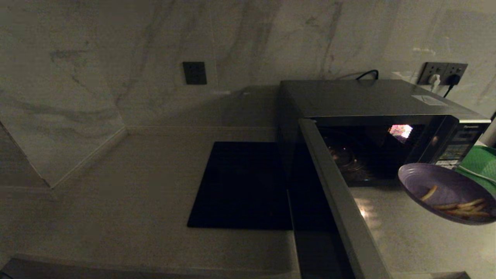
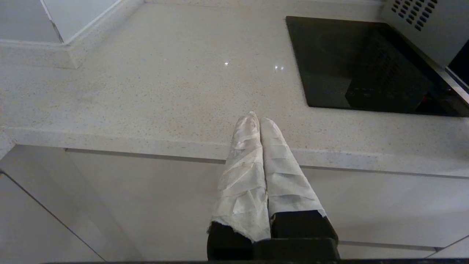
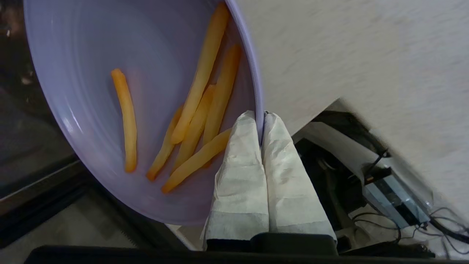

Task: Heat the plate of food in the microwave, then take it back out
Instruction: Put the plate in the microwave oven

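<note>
Here we find the microwave (image 1: pixel 372 104) standing at the back of the pale stone counter (image 1: pixel 116 201), its door (image 1: pixel 341 205) swung wide open toward us and its dark cavity (image 1: pixel 360 155) exposed, a small bright reflection showing on the inner wall. The plate of food (image 1: pixel 449 192) is out in front of the microwave's open mouth, just before its button panel (image 1: pixel 457 149), held up off the counter and tilted, so that the fries (image 1: pixel 465 207) lie gathered at the lower side of the lavender dish. From the right wrist view we see the right gripper (image 3: pixel 263 119) pinching the plate's rim (image 3: pixel 253 73), its two cloth-wrapped fingers (image 3: pixel 238 172) pressed together with the thin edge between them; several fries lie just beside the inner finger, and one fry (image 3: pixel 125 117) lies apart from the rest. Beside the microwave, on its hinge side, a flat black mat (image 1: pixel 240 186) rests on the counter. A green tray (image 1: pixel 480 162) peeks out past the microwave's panel side, behind the plate. A wall socket (image 1: pixel 443 73) with plugs sits on the marble wall behind the microwave. Our left gripper (image 2: pixel 258 121) hangs well away from the microwave, over the counter's front edge near the mat, with its wrapped fingers (image 2: pixel 282 165) closed against each other and holding nothing.
</note>
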Controlling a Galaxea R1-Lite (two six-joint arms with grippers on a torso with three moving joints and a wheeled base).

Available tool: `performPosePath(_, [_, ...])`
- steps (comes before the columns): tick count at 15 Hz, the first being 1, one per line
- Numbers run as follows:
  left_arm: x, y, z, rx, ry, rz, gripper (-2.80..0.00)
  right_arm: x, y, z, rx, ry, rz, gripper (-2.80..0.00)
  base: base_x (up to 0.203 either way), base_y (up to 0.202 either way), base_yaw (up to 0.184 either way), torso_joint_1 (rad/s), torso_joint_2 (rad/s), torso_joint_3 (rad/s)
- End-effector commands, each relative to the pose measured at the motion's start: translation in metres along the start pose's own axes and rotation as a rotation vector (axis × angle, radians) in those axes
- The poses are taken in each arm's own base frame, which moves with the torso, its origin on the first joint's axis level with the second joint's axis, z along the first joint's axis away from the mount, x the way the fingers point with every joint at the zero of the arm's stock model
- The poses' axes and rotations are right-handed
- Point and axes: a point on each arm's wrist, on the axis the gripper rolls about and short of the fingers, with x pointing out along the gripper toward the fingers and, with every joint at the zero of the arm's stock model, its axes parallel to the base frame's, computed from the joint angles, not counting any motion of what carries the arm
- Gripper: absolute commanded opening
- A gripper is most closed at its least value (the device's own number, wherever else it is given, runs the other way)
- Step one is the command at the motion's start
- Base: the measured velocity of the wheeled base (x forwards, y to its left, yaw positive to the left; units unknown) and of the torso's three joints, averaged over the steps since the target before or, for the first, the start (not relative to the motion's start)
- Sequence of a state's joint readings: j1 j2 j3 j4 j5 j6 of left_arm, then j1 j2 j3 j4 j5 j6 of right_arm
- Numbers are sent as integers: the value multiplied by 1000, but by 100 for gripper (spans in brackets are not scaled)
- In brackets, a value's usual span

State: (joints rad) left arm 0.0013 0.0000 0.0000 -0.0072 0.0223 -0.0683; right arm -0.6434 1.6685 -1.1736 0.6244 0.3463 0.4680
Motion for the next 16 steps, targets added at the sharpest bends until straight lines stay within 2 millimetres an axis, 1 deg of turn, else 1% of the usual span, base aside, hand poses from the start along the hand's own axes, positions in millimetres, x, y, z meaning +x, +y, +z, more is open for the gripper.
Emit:
performPosePath(1, [0,0,0,-1,-1,1,-280,0,24,-17,-24,6,-4,-280,0,0,0,0,0,0])
performPosePath(5, [0,0,0,-1,-1,1,-280,1,63,-47,-35,27,27,-280,0,0,0,0,0,0])
performPosePath(8, [0,0,0,-1,1,1,-280,4,94,-62,19,-57,69,-280,0,0,0,0,0,0])
performPosePath(11, [0,0,0,-1,-1,1,-280,14,108,-65,106,-84,106,-280,0,0,0,0,0,0])
performPosePath(16, [0,0,0,-1,-1,1,-280,36,128,-73,170,-101,122,-280,0,0,0,0,0,0])
